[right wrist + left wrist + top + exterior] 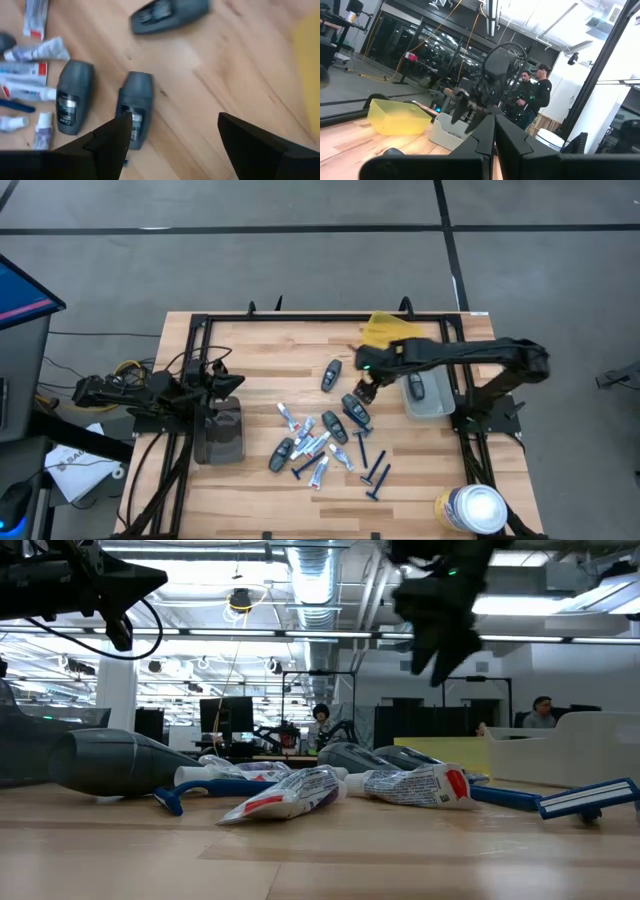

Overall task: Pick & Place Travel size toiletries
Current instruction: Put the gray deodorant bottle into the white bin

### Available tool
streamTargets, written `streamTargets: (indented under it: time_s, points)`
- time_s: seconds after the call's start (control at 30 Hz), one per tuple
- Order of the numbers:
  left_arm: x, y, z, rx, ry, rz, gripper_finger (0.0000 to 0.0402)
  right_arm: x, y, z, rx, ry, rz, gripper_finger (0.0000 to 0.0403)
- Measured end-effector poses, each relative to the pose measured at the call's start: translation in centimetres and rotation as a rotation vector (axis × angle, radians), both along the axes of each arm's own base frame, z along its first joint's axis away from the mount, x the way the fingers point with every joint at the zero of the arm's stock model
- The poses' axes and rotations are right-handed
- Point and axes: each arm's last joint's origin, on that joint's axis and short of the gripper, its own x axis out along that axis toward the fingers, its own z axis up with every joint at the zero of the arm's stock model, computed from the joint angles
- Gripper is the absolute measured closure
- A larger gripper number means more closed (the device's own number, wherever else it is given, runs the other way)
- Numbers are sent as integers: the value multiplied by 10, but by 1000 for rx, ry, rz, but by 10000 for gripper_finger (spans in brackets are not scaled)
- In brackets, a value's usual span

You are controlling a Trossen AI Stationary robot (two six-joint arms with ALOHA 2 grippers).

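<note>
High view, frame centre: right gripper (366, 391), fingers spread, is held above dark grey oval plastic pods (355, 411); neighbouring pod may be knocked.

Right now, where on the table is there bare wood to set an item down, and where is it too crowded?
Bare wood lies between the left gripper and the lone grey pod, and along the table's near edge left of the razors. The middle is crowded with tubes and pods. The open right gripper hangs over two pods beside the grey bin.

Tubes (310, 442), grey pods (357, 411) and blue razors (377, 477) lie scattered mid-table.
</note>
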Motion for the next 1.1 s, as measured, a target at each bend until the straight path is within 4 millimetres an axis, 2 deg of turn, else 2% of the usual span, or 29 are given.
streamTargets:
  time_s: [0.17,0.3,0.4,0.5,0.83,1.1]
  points:
    - [0,0,0,0,-4,0,394,39,7,-20,30,69,147,116]
    - [0,0,1,-1,-8,0,394,56,8,-45,64,137,181,116]
    - [0,0,1,-1,-11,0,394,61,7,-61,68,176,187,116]
    - [0,0,1,-1,-11,0,394,65,6,-69,66,187,203,116]
    - [0,0,1,0,-4,0,394,71,6,-73,80,150,211,116]
    - [0,0,1,-1,-7,0,394,78,5,-108,98,228,209,116]
